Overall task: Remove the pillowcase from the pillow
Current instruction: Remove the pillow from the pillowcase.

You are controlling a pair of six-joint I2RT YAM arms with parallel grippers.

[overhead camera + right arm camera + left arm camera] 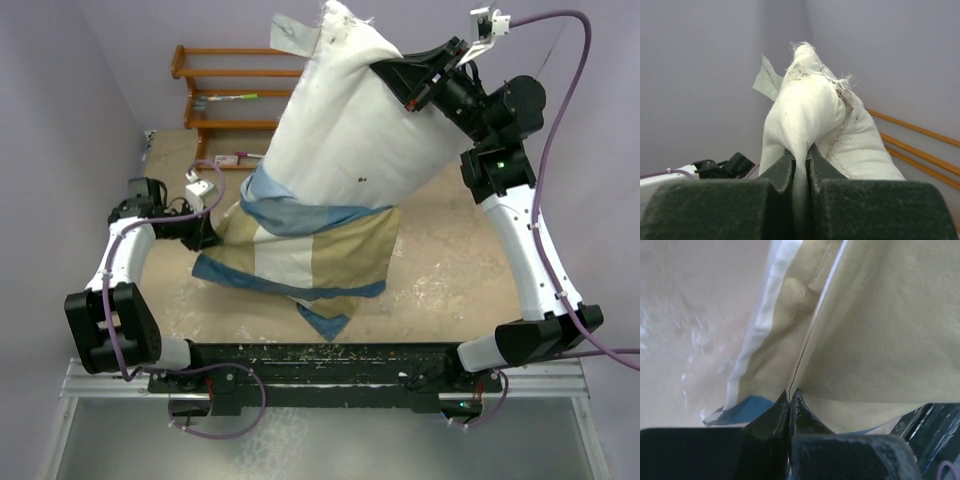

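The plump white pillow [340,110] hangs tilted above the table, its top half bare. My right gripper [405,88] is shut on a fold of its white cloth near the upper right side; the right wrist view shows that fold pinched between the fingers [785,167], with the pillow [810,110] rising beyond. The tan, cream and blue pillowcase [310,250] still wraps the pillow's lower part and trails onto the table. My left gripper [207,235] sits low at the pillowcase's left edge, shut on a crease of its tan fabric [880,330] close to the blue hem.
A wooden rack [230,90] stands at the back left against the purple wall. The tan table top [450,260] is scuffed with white marks. The arms' black base rail [320,355] runs along the near edge.
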